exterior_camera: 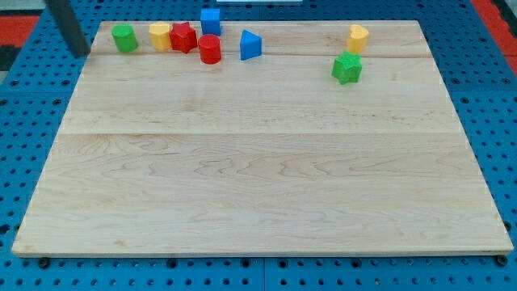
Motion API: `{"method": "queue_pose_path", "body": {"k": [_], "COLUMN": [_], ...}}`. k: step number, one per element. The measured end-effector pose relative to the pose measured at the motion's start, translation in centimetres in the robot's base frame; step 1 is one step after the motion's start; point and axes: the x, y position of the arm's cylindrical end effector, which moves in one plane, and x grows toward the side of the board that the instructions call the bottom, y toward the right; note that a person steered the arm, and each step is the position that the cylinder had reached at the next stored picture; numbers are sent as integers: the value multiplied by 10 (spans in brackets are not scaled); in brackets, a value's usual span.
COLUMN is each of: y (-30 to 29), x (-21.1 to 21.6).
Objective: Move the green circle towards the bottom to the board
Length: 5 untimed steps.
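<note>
My tip [81, 53] is resting off the tabletop's [258, 186] top-left corner, left of the green circle [123, 38]; my dark rod is showing.

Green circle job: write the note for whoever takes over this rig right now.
My tip: at the view's top-left corner of the board, just left of the green circle, apart from it.
Green circle: at the top edge, left end of a row with the yellow block and red star to its right.
Others: red cylinder, blue cube, blue wedge, and at the top right a yellow block and green star.
Done: nothing visible; the circle sits at the top.
Left: get the tip above the circle and push it down to the bottom edge.
</note>
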Motion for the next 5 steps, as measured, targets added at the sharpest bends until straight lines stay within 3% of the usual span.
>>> {"method": "queue_pose_path", "body": {"k": [1,3,4,5], "y": [3,10,41,39], "x": [-51,-51,-50,-32]}}
